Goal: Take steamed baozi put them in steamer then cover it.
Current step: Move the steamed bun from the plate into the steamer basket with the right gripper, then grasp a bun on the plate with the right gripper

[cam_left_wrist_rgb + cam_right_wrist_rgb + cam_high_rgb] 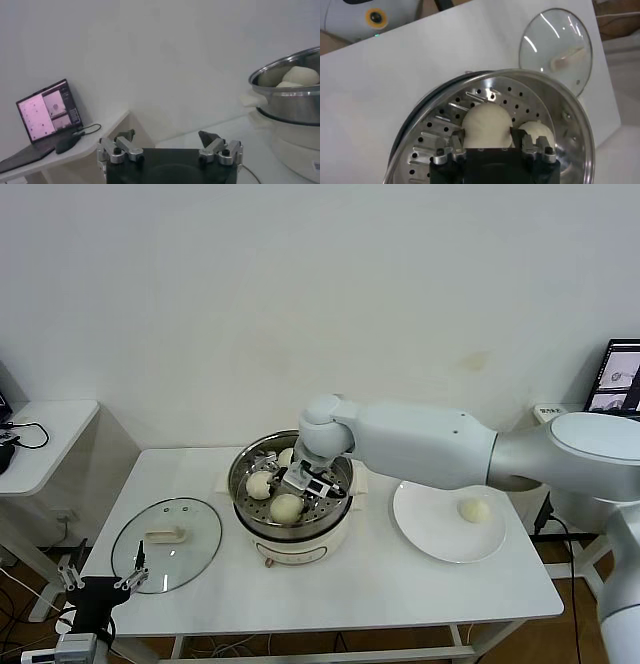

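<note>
At the centre of the head view, the right gripper (308, 481) reaches down into the steamer (244, 463). In the right wrist view a baozi (487, 122) sits between its fingers (451, 145) on the perforated tray; whether they grasp it or have released it cannot be told. Two more buns (286, 507) lie at the pot's left and back. A fourth bun (474, 509) rests on the white plate (430, 529) at right. The cover (167, 544) lies on the surface (380, 594) at lower left. The left gripper (102, 576) hangs spread wide at the bottom left corner.
</note>
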Controlling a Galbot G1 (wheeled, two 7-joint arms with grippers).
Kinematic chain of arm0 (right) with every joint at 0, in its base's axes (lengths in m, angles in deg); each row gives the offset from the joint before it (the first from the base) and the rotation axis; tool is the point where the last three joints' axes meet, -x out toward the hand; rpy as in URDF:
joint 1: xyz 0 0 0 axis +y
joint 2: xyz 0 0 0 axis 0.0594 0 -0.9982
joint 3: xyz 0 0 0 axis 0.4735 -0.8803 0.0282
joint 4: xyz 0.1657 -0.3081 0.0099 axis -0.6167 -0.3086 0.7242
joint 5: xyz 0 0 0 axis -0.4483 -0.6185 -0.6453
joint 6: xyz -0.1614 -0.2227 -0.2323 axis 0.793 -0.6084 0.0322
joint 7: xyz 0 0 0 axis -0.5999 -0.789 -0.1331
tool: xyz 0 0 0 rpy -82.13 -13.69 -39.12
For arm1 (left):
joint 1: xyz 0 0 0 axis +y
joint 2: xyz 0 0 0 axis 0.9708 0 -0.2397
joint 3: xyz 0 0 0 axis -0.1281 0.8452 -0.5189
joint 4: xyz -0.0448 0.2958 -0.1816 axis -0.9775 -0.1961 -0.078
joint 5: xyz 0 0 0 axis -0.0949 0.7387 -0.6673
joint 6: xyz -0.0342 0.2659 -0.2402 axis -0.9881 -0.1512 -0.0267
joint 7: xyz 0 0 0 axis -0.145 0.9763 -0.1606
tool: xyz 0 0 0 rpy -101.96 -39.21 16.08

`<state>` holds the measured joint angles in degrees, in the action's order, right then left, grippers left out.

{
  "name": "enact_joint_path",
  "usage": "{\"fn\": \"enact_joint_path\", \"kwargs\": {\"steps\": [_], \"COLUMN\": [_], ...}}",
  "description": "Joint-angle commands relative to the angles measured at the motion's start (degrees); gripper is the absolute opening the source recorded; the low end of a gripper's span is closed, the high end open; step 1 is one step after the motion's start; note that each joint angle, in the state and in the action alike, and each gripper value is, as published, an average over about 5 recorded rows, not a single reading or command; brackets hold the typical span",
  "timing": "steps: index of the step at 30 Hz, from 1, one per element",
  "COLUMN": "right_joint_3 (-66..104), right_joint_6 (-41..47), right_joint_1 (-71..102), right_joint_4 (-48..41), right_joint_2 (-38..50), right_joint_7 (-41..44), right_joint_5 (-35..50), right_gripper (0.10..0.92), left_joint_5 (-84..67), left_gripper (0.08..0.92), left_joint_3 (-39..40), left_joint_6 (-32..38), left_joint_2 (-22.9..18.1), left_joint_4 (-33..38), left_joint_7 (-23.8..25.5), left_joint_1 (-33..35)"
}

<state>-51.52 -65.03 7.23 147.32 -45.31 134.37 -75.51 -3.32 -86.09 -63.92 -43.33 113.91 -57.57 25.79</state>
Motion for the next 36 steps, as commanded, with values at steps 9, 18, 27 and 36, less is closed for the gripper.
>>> {"fn": "enact_joint_path", "kwargs": {"steps": [9,18,27,36], "right_joint_3": [5.31,7.36,11.25,25.68], "right_joint_6": [5.73,23.76,23.85,20.57], "right_joint_1": [-5.17,-4.63,4.22,21.18], "right_joint_4": [3.19,8.74,9.66,4.54], "right_joint_2": [6.16,22.87,39.97,45.65], "right_joint_7": [5.32,7.55,7.6,7.68], "right_joint_5": [3.54,8.15,4.36,-5.16], "right_gripper": [0.822,0.822,0.823,0.823], "left_joint_5": [-0.32,-0.43,-0.11,0.78], "left_gripper": [0.823,0.823,0.823,0.823], "left_joint_3": [-0.06,0.29,1.87,3.04], "left_joint_6": [0.07,0.28,0.13,0.0], "left_joint_2": [0.98,2.03,3.12,2.71], "left_joint_4": [-0.66,-0.26,-0.34,0.06], "left_joint_7": [0.07,0.11,0.17,0.14], "left_joint_1": [-0.47,-0.33,-0.93,-0.89]}}
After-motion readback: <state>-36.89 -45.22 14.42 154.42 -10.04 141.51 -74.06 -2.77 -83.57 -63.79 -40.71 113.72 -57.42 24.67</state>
